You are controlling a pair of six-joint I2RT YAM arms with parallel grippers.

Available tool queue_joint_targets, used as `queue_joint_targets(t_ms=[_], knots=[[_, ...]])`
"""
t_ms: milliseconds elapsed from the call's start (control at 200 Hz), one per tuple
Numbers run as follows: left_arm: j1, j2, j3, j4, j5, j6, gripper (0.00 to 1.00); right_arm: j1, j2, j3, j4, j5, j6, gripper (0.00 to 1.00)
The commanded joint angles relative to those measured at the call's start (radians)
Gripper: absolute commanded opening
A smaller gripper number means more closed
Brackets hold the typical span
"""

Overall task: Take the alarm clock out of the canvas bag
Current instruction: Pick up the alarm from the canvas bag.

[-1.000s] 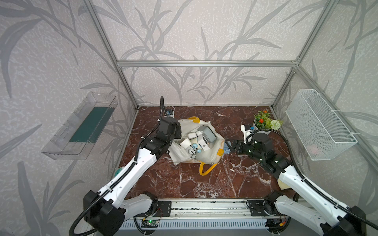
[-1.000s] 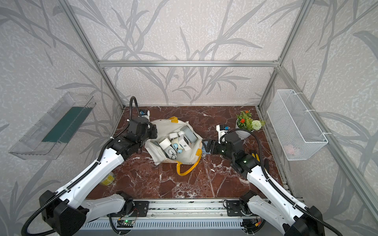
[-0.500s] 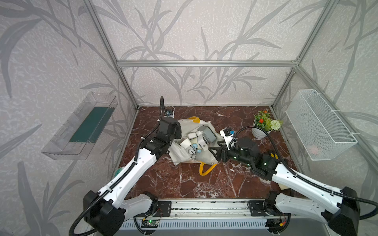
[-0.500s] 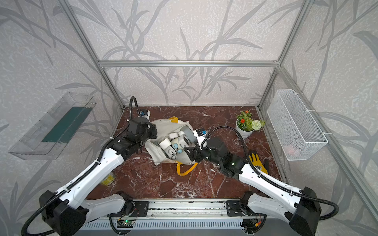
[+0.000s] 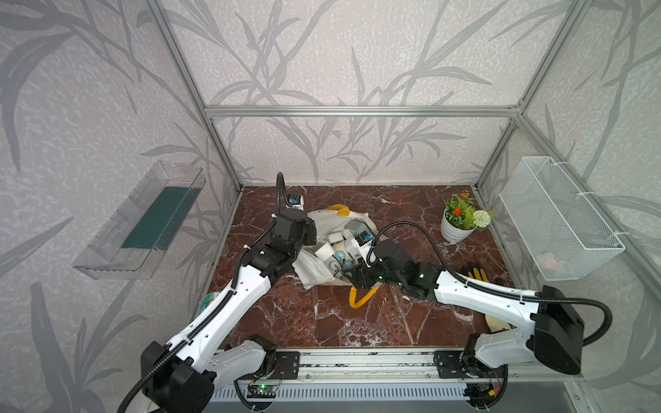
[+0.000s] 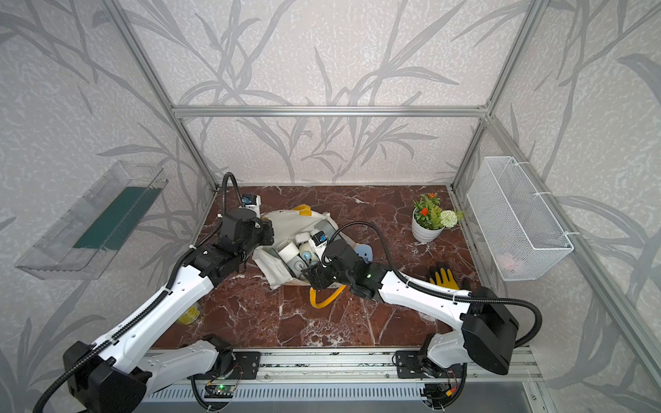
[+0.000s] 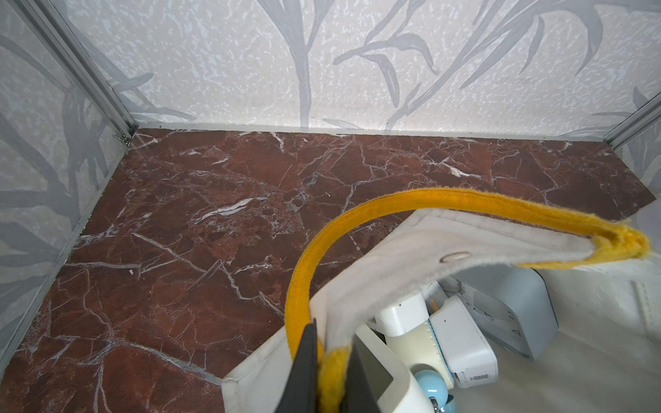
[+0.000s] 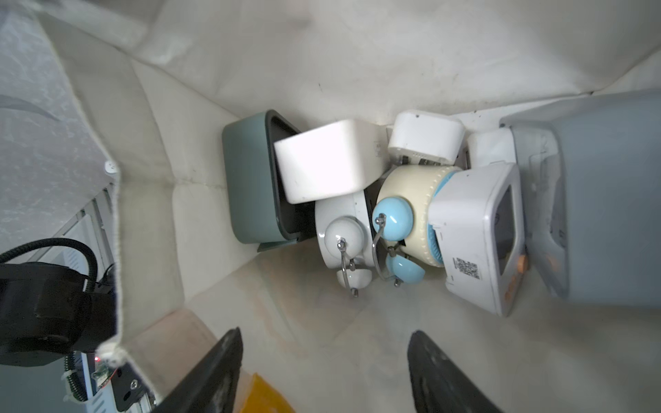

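The left tool (image 7: 331,372) is clenched tight on the canvas bag (image 7: 393,257), its two dark fingers (image 7: 304,364) pinching the cream rim just where the yellow handle (image 7: 465,200) is sewn on, so that this edge of the mouth is lifted and held apart. The bag lies slumped on the red-brown marble worktop (image 5: 322,314) between the two arms, with its other yellow handle (image 5: 361,298) spilling out onto the stone in front. The right tool (image 8: 323,334) is at the mouth of the bag, pointing inward, its jaws spread wide and grasping nothing; both fingers (image 8: 214,372) stand apart from the contents, with bare cloth lining between them. Deeper inside, several alarm clocks are packed against one another in a corner: a cream clock with blue bells (image 8: 404,203), a white twin-bell clock (image 8: 343,229) touching it, a white boxy digital clock (image 8: 475,236), a grey-blue square clock (image 8: 601,200), a teal case (image 8: 250,178) and a white block (image 8: 329,161) resting over it.
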Motion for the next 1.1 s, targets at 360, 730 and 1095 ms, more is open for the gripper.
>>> queue_joint_targets(t_ms=[360, 730, 1095], knots=[[0.003, -0.063, -0.029, 0.165, 0.012, 0.035, 0.0, 0.13, 0.205, 0.101, 0.019, -0.041, 0.035, 0.73], [-0.011, -0.11, -0.083, 0.205, 0.082, 0.037, 0.0, 0.143, 0.242, 0.141, -0.033, 0.112, 0.029, 0.73], [-0.016, -0.195, -0.174, 0.231, 0.159, 0.055, 0.0, 0.143, 0.161, 0.072, -0.007, 0.291, 0.032, 0.79]])
